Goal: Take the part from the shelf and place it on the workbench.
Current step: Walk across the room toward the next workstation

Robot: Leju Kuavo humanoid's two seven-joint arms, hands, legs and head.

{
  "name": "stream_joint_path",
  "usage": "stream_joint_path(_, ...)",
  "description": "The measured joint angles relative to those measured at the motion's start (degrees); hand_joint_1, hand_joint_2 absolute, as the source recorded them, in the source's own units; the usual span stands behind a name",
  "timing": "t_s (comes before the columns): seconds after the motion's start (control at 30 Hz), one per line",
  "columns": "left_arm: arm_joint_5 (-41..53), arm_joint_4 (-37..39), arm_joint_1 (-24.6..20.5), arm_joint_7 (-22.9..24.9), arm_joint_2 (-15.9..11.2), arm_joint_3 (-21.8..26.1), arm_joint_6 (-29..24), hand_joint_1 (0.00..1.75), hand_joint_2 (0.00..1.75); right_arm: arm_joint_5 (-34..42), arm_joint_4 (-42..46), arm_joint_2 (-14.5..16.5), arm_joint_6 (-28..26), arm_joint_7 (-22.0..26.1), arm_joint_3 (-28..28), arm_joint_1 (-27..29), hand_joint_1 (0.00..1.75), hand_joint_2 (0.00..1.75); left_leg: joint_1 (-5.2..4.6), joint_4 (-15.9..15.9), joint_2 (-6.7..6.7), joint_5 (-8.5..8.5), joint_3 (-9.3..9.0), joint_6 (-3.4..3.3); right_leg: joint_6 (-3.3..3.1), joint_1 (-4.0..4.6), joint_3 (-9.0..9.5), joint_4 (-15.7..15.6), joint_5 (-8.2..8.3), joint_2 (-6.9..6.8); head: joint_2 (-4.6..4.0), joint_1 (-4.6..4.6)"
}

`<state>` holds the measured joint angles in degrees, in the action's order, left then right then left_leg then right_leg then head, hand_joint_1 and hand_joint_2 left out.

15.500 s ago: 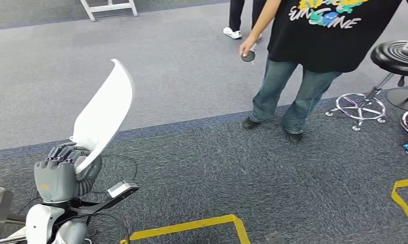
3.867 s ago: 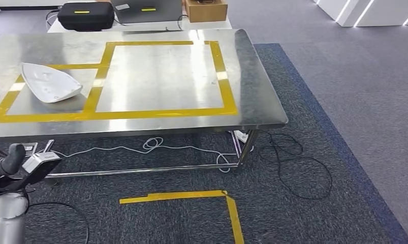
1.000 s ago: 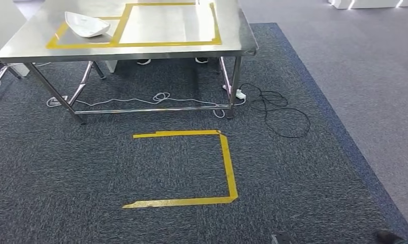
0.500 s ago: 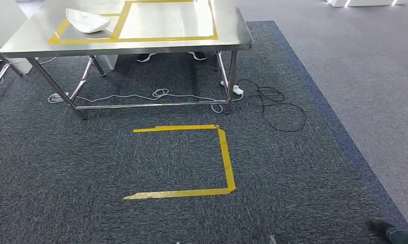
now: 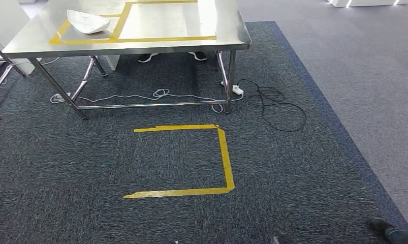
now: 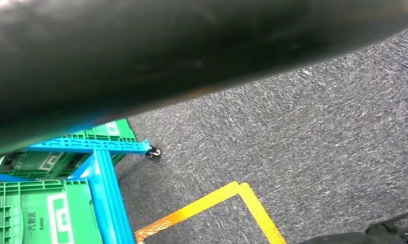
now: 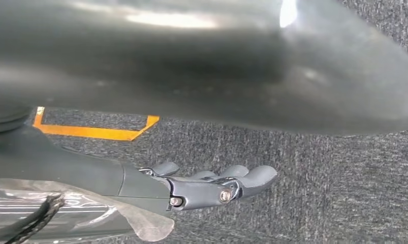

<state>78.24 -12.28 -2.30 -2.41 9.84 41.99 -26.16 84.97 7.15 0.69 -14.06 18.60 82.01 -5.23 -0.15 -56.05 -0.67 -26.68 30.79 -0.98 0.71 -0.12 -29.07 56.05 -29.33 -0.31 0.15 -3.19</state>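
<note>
White part (image 5: pixel 88 22) lying on the desk (image 5: pixel 227 30) inside the smaller taped box (image 5: pixel 59 36) — judged placed, so leave untouched, step clear across the carpet (image 5: pixel 293 168) with right hand (image 7: pixel 207 185) low, fingers (image 7: pixel 257 175) straight and empty — left fingers impossible to tell.

Head cam high, facing fwd/down at workbench (image 5: pixel 232 30); both wrist cams low, seemingly floorward, sharing carpet (image 5: pixel 293 168) w/ it.

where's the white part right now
In the head view the white part lies on the steel workbench, near its far left corner, inside the smaller yellow-taped box beside the larger taped rectangle.
</note>
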Motion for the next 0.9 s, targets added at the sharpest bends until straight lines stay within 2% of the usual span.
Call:
stream_joint_path(0.3,0.27,0.00,-0.01,0.01,-0.02,0.00,0.06,0.00,0.00,-0.36,0.00,0.00,-0.92,-0.05,-0.01,-0.04,0.00,0.00,-0.10,-0.40,0.00,-0.08,0.39,0.01,0.15,-0.14,-0.15,-0.03,0.15,-0.03,0.00,-0.02)
stream_joint_path(0.5,0.27,0.00,-0.02,0.09,-0.04,0.00,0.04,0.00,0.00,-0.58,0.00,0.01,-1.65,-0.32,-0.01,-0.14,0.00,0.00,-0.27,-0.94,0.10,-0.19,0.95,-0.81,0.76,-0.29,-0.11,-0.12,0.48,-0.12,0.00,0.02)
stream_joint_path(0.57,0.28,0.00,-0.06,0.09,0.00,0.00,0.04,0.00,0.00,-0.60,0.00,-0.01,-1.75,-0.39,-0.01,-0.22,0.00,0.00,0.09,0.03,0.00,0.39,0.69,-1.21,1.13,-0.26,-0.46,0.33,-0.15,-0.02,0.00,-0.03)
stream_joint_path(0.6,0.28,0.00,-0.11,0.09,0.02,0.00,0.04,0.00,0.00,-0.60,0.00,-0.01,-1.78,-0.42,-0.01,-0.25,0.00,0.00,0.31,0.53,-0.05,0.71,0.63,-1.46,1.32,-0.27,-1.20,1.85,-1.33,0.06,0.00,-0.13)
stream_joint_path(0.63,0.29,0.00,-0.16,0.09,0.05,0.00,0.04,0.00,0.00,-0.60,0.00,-0.02,-1.80,-0.44,-0.01,-0.26,0.00,0.00,0.49,0.83,-0.10,0.95,0.65,-1.60,1.52,-0.38,-2.54,4.69,-3.13,0.14,0.00,-0.26)
stream_joint_path(0.7,0.30,0.00,-0.17,0.09,0.07,0.00,0.04,0.00,0.00,-0.60,0.00,-0.01,-1.80,-0.48,-0.01,-0.22,0.00,0.00,0.53,0.85,-0.12,1.11,1.01,-1.68,2.00,-0.61,-5.97,12.41,-6.94,0.19,0.00,-0.44)
stream_joint_path(0.73,0.30,0.00,-0.12,0.09,0.09,0.00,0.04,0.00,0.00,-0.60,0.00,-0.01,-1.80,-0.50,0.00,-0.14,0.00,0.00,0.55,0.80,-0.12,1.16,1.13,-1.62,2.26,-0.78,-7.14,15.15,-7.78,0.18,0.00,-0.45)
stream_joint_path(0.77,0.30,0.00,-0.08,0.09,0.09,0.00,0.04,0.00,0.00,-0.60,0.00,0.00,-1.79,-0.51,0.01,-0.06,0.00,0.00,0.60,0.72,-0.10,1.21,1.20,-1.52,2.49,-0.95,-7.31,15.82,-7.47,0.17,0.00,-0.45)
stream_joint_path(0.8,0.30,0.00,-0.06,0.09,0.10,0.00,0.04,0.00,0.00,-0.60,0.00,-0.01,-1.79,-0.52,0.01,0.00,0.00,0.00,0.69,0.58,-0.06,1.22,1.26,-1.36,2.70,-1.15,-6.40,14.23,-6.13,0.16,0.00,-0.47)
stream_joint_path(0.83,0.30,0.00,-0.05,0.09,0.11,0.00,0.05,0.00,0.00,-0.60,0.00,-0.03,-1.80,-0.52,0.02,0.00,0.00,0.00,0.83,0.30,0.04,1.15,1.33,-1.10,2.93,-1.41,-4.38,10.47,-4.03,0.17,0.00,-0.47)
stream_joint_path(0.87,0.30,0.00,-0.06,0.09,0.11,0.00,0.05,0.00,0.00,-0.60,0.00,-0.05,-1.80,-0.52,0.02,-0.08,0.00,0.00,0.91,-0.06,0.27,1.05,1.48,-0.65,3.14,-1.58,-2.23,6.40,-2.64,0.80,0.00,-0.49)
stream_joint_path(0.9,0.30,0.00,-0.11,0.09,0.10,0.00,0.05,0.00,0.00,-0.60,0.01,-0.05,-1.81,-0.50,0.02,-0.17,0.00,0.00,0.93,-0.53,0.49,0.93,1.73,-0.11,2.98,-1.66,-0.47,3.09,-1.63,1.34,0.00,-0.51)
